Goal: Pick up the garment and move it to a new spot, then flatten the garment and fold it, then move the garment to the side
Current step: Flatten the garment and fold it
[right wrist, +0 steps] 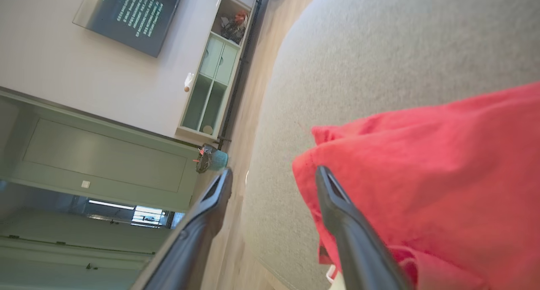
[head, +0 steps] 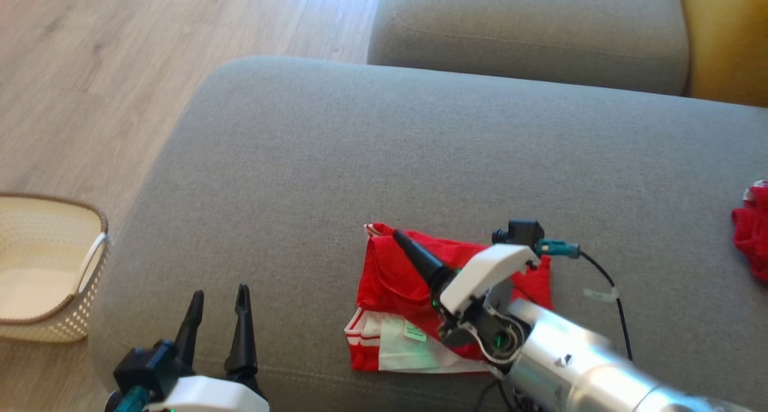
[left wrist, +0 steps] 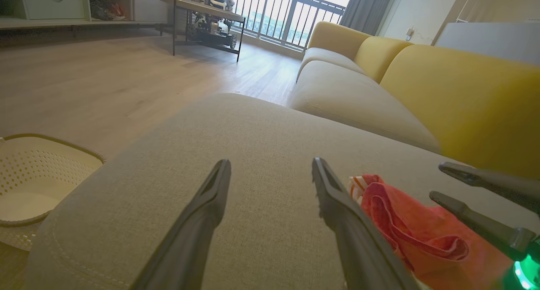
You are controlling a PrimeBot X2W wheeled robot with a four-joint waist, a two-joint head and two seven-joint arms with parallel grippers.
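The garment [head: 396, 286] is red with white stripes and a white inner panel, and it lies folded flat on the grey cushion [head: 372, 148] near its front edge. My right gripper [head: 405, 247] hovers over the garment, rolled on its side. Its fingers stand open in the right wrist view, with nothing between them. There one finger [right wrist: 350, 222] lies over the garment [right wrist: 422, 155] and the other is off its edge. My left gripper [head: 220, 292] is open at the cushion's front left, apart from the garment [left wrist: 405, 222]. The left wrist view shows the right gripper [left wrist: 436, 181] above the cloth.
A cream perforated basket [head: 84, 304] stands on the wooden floor left of the cushion. Another red cloth [head: 753, 232] lies at the cushion's right edge. A second grey seat [head: 528, 34] and a yellow backrest [left wrist: 464, 96] lie beyond. A black cable [head: 618, 298] trails from my right wrist.
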